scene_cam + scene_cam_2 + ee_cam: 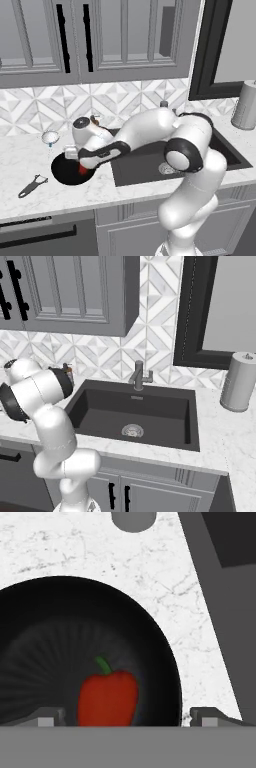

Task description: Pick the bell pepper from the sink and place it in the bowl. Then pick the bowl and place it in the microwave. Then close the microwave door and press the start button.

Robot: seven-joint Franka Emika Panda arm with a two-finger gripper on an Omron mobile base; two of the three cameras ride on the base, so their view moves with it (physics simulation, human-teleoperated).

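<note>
The jaws stood spread, their tips at the bottom corners of the hand view with the bell pepper between them and touching neither. The gripper hung low over the bowl at centre left of the left base view, and the pepper lay inside the bowl. The pepper appeared released, so lifting the bowl would come next. Risk: the glossy rim could slip from a shallow pinch, tipping the pepper out. Near the bowl, at lower left, a peeler lay on the worktop; beyond it stood a small white strainer and a small bottle just beside the arm. The sink lay right of centre.
</note>
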